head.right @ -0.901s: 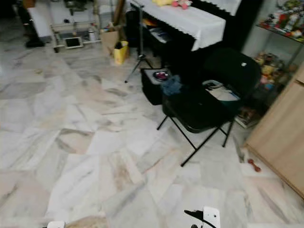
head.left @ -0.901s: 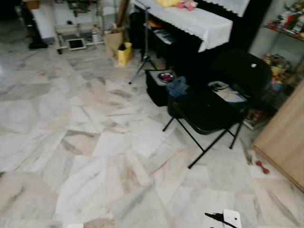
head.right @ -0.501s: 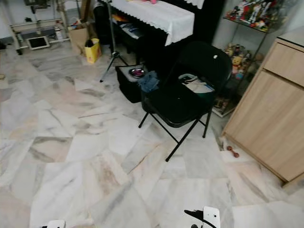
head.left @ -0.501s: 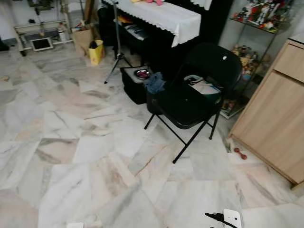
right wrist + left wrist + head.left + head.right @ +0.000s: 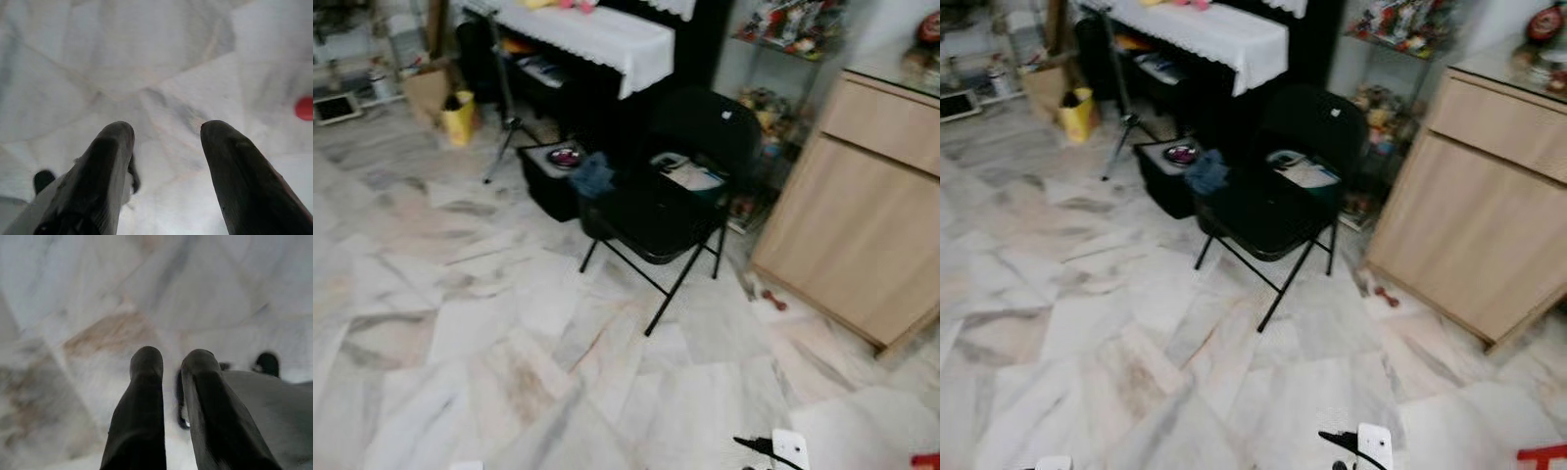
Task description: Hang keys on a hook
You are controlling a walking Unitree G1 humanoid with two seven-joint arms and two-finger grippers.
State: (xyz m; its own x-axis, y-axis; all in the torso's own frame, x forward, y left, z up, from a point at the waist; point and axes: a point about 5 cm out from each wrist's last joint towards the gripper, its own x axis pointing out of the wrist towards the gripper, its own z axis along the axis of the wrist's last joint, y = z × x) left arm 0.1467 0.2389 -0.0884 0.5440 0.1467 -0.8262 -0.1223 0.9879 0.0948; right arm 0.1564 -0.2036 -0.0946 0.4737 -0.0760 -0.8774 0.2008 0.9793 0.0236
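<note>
My left gripper hangs low over the marble floor, its two black fingers nearly touching and nothing between them. My right gripper also hangs over the floor, its fingers spread wide apart and empty. A red object lies on the floor beyond the right gripper; it also appears as a red object at the bottom right of the head views.
A black folding chair with papers on its seat stands ahead. Right of it is a light wooden cabinet. Behind are a piano under a white cloth, a toy shelf, a black box and a yellow bag.
The camera has swung to the right: the chair has slid left in the picture, and the wooden cabinet and its top have come further into view. The picture is blurrier.
</note>
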